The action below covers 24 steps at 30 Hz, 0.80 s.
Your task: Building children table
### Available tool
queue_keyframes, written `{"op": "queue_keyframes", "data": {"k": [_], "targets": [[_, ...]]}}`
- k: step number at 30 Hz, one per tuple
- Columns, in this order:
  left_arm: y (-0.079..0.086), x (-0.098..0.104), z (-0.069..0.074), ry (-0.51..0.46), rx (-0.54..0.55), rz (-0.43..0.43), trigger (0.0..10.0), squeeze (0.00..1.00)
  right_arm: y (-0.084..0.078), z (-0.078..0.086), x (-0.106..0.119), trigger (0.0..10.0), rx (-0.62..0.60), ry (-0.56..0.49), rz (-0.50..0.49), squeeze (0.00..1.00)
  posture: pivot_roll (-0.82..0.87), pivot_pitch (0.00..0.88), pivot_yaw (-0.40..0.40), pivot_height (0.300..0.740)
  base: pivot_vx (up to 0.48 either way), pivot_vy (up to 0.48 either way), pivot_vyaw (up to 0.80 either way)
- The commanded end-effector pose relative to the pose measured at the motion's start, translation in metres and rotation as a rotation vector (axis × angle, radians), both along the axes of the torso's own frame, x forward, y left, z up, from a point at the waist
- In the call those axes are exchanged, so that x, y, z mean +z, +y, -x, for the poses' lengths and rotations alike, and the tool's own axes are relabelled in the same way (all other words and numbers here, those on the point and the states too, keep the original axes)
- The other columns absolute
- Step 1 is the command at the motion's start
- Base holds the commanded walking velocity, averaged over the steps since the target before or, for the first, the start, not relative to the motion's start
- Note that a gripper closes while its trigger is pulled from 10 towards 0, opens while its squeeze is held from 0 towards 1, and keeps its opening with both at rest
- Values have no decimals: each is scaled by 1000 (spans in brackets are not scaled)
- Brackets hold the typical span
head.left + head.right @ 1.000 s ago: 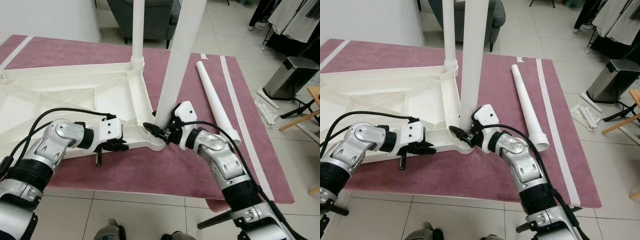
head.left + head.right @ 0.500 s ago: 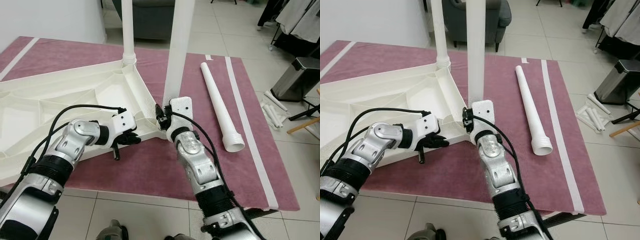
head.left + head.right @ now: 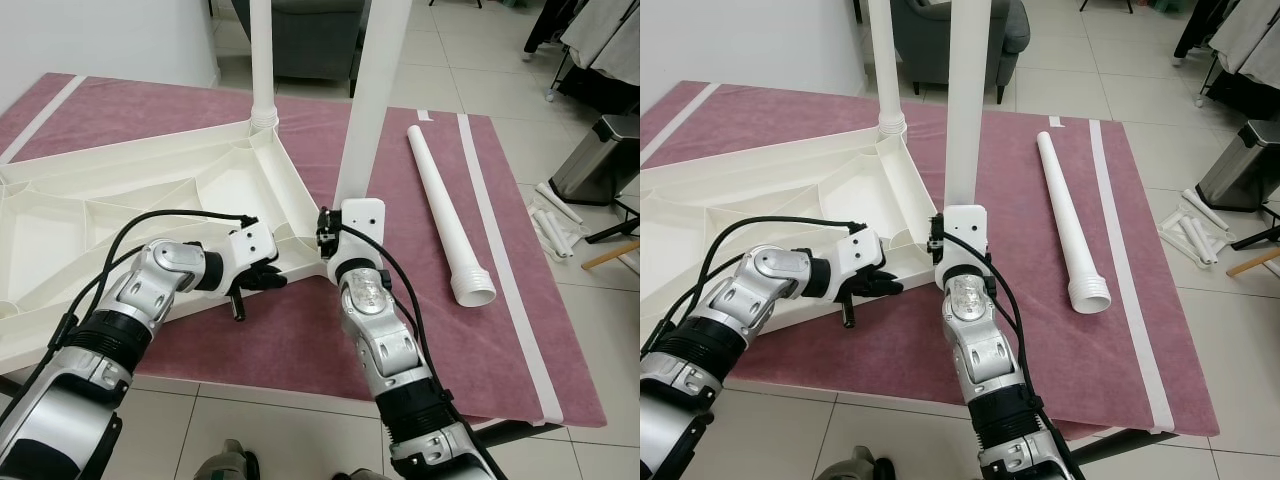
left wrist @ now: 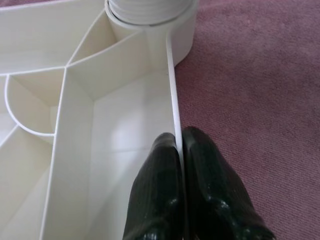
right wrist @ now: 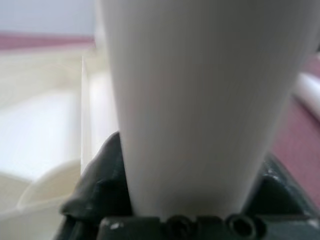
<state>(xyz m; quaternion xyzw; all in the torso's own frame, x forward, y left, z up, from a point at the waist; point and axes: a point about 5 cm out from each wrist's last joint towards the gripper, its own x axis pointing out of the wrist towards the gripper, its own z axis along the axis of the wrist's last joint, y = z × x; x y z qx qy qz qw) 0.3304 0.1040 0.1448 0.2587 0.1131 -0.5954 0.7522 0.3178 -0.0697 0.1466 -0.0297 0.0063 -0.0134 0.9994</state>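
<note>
the upturned tabletop (image 3: 120,200) and the legs (image 3: 445,215) are seen as smooth, slightly glossy white plastic. the rug (image 3: 300,345) beneath is shown as matt, short-piled mauve cloth. the black fingers (image 4: 160,195) pinching the tabletop's rim are smooth and glossy.

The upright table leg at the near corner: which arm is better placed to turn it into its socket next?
Right, probably. The right gripper already clasps the leg, while the left gripper pinches the tabletop rim, steadying it.
</note>
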Motion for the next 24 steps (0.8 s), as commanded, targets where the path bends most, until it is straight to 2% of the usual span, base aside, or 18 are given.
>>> {"op": "queue_keyframes", "data": {"k": [1,5,6,13,24], "targets": [[-18,30,1,-89,-111,132,0,0,-30,14,-68,10000,-115,321,61,1000,111,97,23,740,0,0,0],[-17,30,1,-89,-107,132,0,0,-24,10,-59,10000,-67,269,30,1000,111,96,23,740,0,0,0],[-17,30,1,-89,-105,132,0,0,-20,8,-52,10000,-15,227,9,0,110,96,25,740,0,0,0],[-17,30,0,-89,-104,132,0,0,-14,3,-30,10000,132,100,-16,0,110,94,24,740,0,0,0],[-16,31,0,-90,-99,136,0,0,-19,-2,-21,10000,171,35,17,0,115,95,22,740,0,0,0]]}}
